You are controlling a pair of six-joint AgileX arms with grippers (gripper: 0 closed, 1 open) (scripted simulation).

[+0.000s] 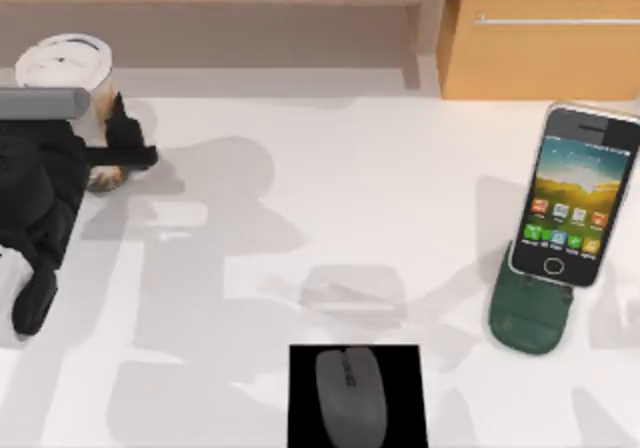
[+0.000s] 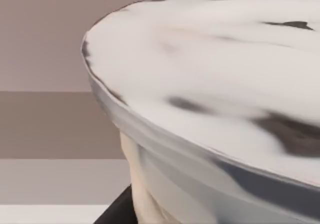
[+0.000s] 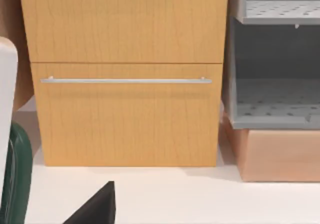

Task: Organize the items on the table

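The drink cup (image 1: 68, 66), white-lidded with a tan and cream wall, stands at the table's (image 1: 330, 198) back left corner. My left gripper (image 1: 118, 148) is shut around its lower body. In the left wrist view the cup's lid (image 2: 210, 74) looms very close, with one dark finger (image 2: 116, 211) against the cream wall. The smartphone (image 1: 572, 193) leans upright in a dark green stand (image 1: 530, 313) at the right. The grey mouse (image 1: 350, 396) lies on a black square pad (image 1: 305, 408) at the front centre. A dark part of my right gripper (image 3: 95, 209) faces the cabinet.
A tan wooden cabinet (image 1: 545, 38) with a metal handle (image 3: 125, 80) stands behind the table's right end. A low shelf (image 1: 200, 3) runs along the back. Grey shelving (image 3: 275, 59) sits next to the cabinet. The stand's edge (image 3: 12, 179) is close to my right wrist.
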